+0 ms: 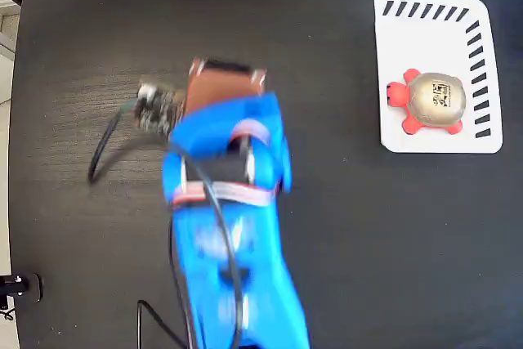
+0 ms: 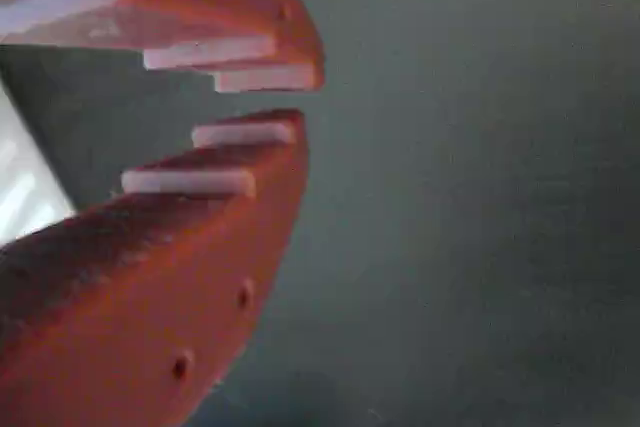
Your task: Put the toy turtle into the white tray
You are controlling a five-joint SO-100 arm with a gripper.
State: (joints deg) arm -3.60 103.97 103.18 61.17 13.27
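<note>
The toy turtle (image 1: pixel 433 101), with its shiny beige shell and red-orange head and legs, lies inside the white tray (image 1: pixel 433 18) at the right of the fixed view, head toward the tray's left edge. My blue arm (image 1: pixel 229 202) stands far to the left of the tray, blurred, with its brown gripper end (image 1: pixel 226 81) near the table's middle. In the wrist view the gripper (image 2: pixel 298 102) shows two orange fingers with a narrow gap at the tips and nothing between them, over bare dark table. Turtle and tray are out of the wrist view.
A black cable (image 1: pixel 102 153) loops on the dark table left of the arm. The table's left edge (image 1: pixel 18 120) borders pale floor, with a black clamp (image 1: pixel 20 286) at the lower left. A pale blurred patch (image 2: pixel 20 197) shows at the wrist view's left.
</note>
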